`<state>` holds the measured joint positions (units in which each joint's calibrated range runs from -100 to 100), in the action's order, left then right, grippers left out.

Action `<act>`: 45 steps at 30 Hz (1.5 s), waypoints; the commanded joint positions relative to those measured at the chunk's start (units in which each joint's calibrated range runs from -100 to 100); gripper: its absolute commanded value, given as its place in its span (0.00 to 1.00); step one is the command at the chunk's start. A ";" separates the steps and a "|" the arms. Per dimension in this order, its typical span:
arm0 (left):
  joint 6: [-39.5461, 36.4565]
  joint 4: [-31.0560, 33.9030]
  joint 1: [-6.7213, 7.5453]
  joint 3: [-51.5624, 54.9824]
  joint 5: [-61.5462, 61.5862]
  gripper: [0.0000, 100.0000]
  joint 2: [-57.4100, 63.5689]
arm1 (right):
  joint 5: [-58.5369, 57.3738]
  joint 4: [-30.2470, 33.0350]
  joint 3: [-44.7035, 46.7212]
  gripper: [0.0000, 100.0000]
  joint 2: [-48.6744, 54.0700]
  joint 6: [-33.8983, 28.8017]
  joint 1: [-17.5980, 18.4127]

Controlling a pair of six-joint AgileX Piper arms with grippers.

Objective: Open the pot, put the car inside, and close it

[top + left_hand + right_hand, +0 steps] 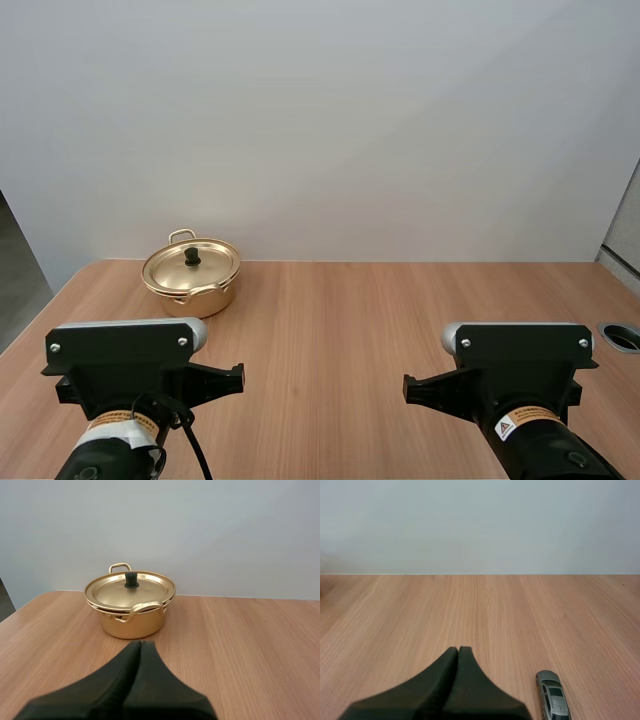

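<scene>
A shiny golden metal pot (190,290) is seen at the far left of the light wooden table (380,320), covered by its round golden lid (205,268). The left gripper (140,644) is held closed and empty, pointed at the pot. The right gripper (458,650) is likewise pressed together on nothing; a small silver toy car (553,699) is seen lying on the table near it.

One pot (203,298), one lid (190,266), one car (552,698); two claws: left claw (140,645), right claw (458,651).
</scene>
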<state>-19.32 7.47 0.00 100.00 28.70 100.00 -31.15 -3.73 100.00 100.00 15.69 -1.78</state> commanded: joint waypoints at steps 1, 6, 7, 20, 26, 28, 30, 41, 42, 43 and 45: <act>-0.01 -0.04 0.00 0.00 0.09 0.00 0.00 | 0.09 0.03 0.00 0.00 0.00 0.00 0.05; -0.01 -0.04 0.00 0.00 0.09 0.00 0.00 | 0.09 0.03 0.00 0.00 0.00 0.00 0.05; -0.01 -0.04 0.00 0.00 0.09 0.00 0.00 | 0.09 0.03 0.00 0.00 0.00 0.00 0.05; -0.01 -0.04 0.00 0.00 0.09 0.00 0.00 | 0.09 0.03 0.00 0.00 0.00 0.00 0.05; -0.01 -0.04 0.00 0.00 0.09 0.00 0.00 | 0.09 0.03 0.00 0.00 0.00 0.00 0.05; -0.01 -0.04 0.00 0.00 0.09 0.00 0.00 | 0.09 0.03 0.00 0.00 0.00 0.00 0.05; -0.01 -0.04 0.00 0.00 0.09 0.00 0.00 | 0.09 0.03 0.00 0.00 0.00 0.00 0.05; -0.01 0.08 0.00 0.00 -0.09 0.00 0.00 | 0.09 -0.24 0.00 0.00 0.00 0.00 0.05; -0.01 0.08 0.00 0.00 -0.09 0.00 0.00 | 0.09 -0.24 0.00 0.00 0.00 0.00 0.05; -0.01 0.08 0.00 0.00 -0.09 0.00 0.00 | 0.09 -0.24 0.00 0.00 0.00 0.00 0.05; 0.06 0.35 0.00 0.00 -0.09 0.00 0.00 | 0.09 0.88 0.00 0.00 0.00 0.00 0.05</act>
<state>-19.32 7.47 0.00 100.00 28.70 100.00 -31.15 -3.94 100.00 100.00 15.69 -1.78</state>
